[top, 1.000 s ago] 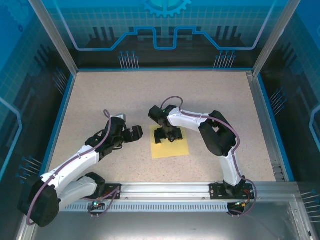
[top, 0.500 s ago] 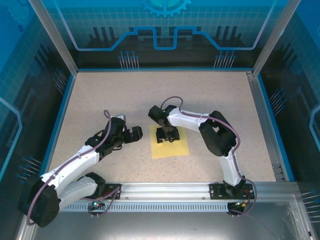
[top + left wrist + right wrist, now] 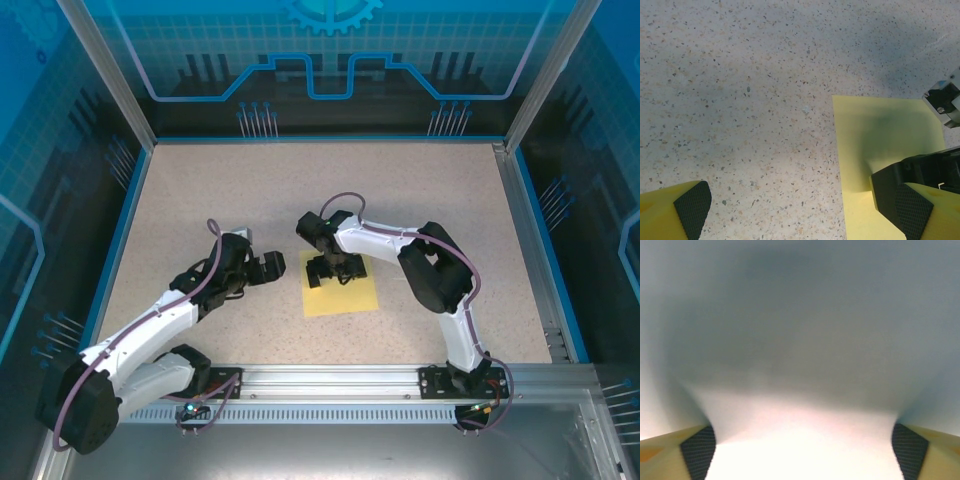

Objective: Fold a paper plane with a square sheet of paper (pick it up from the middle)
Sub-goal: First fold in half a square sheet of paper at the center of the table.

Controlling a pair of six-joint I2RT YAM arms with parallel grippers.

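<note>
The square sheet of paper (image 3: 343, 297) lay flat on the speckled table (image 3: 420, 190), right beneath my right pincer (image 3: 335, 270). That pincer pointed down onto the far half of the sheet, while the near half stretched bare toward my base. From above, its two fingers stood spread across the paper. In my right wrist view the pincer (image 3: 805, 452) had its dark pads (image 3: 699, 450) out at the two lower corners, so the jaws were wide apart. Between them was a pale, blurred surface, too close for me to make out any edge or crease. I could not tell whether the fingertips touched the paper.

My left pincer (image 3: 272, 267) hung just beside the sheet's left edge, over bare table and apart from the paper. In my left wrist view that pincer (image 3: 802, 215) was also wide open and held nothing. One pad (image 3: 692, 210) stood over the speckled surface. The other was over the yellow sheet (image 3: 890, 125), whose straight edge and far corner lay ahead of it and to the left. A soft shadow crossed the paper there.
</note>
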